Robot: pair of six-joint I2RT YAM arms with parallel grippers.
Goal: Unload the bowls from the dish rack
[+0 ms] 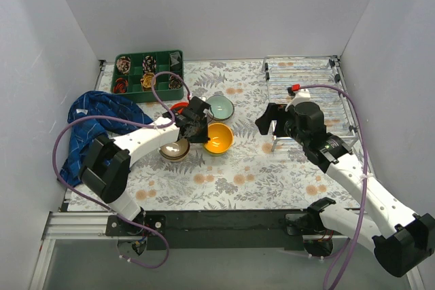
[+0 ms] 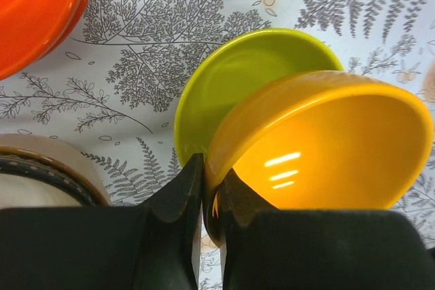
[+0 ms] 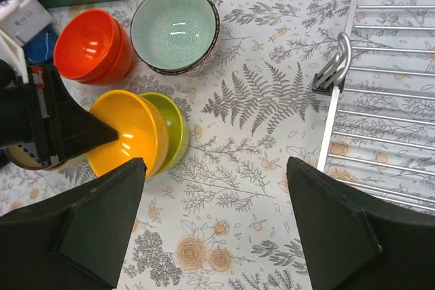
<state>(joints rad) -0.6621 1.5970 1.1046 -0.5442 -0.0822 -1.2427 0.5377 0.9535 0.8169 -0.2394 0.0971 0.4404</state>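
Observation:
My left gripper (image 2: 209, 188) is shut on the rim of the yellow-orange bowl (image 2: 326, 147), which is tilted over the lime green bowl (image 2: 238, 79) on the table. In the top view the left gripper (image 1: 197, 127) is beside the yellow-orange bowl (image 1: 219, 138). Red-orange bowls (image 1: 179, 107), the pale mint bowl (image 1: 219, 106) and a beige-and-brown stack (image 1: 175, 150) stand around it. The wire dish rack (image 1: 309, 93) is at the back right and no bowl shows on it. My right gripper (image 3: 214, 229) is open and empty over the table, left of the rack (image 3: 387, 100).
A green compartment tray (image 1: 149, 73) with small items stands at the back left. A blue cloth (image 1: 102, 117) lies at the left edge. White walls close in three sides of the floral table cover (image 1: 238, 174).

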